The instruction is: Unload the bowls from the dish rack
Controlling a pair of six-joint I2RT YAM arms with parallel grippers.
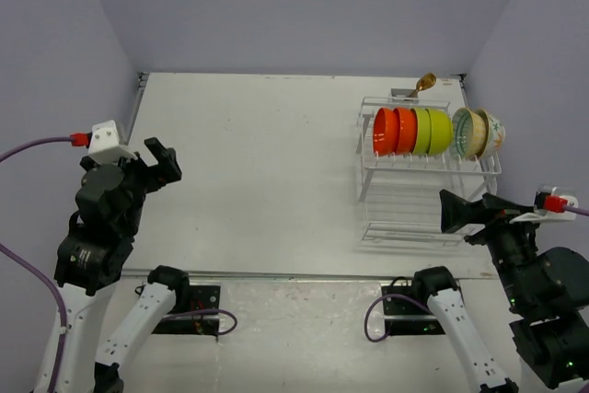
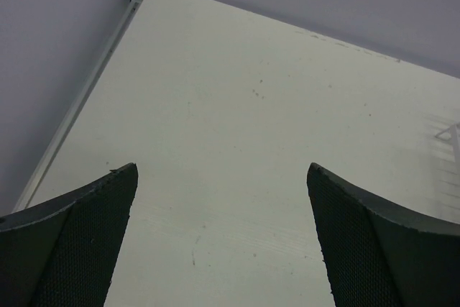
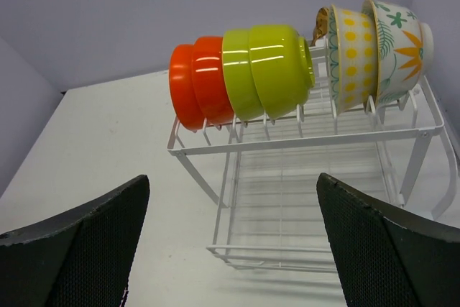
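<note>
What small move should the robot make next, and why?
Probably raise the right tool, open and empty, toward the top tier of the dish rack. It already faces the rack from close by, and all six bowls stand there on edge, none unloaded yet.

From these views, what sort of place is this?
Probably a robot test cell, not a kitchen: left arm and right arm bolted at a white table, plain walls enclosing it, one dish rack of bowls.

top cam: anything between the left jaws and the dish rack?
No. Only bare table runs from the left jaws to the dish rack in the top external view; the left wrist view also shows bare tabletop ahead.
</note>
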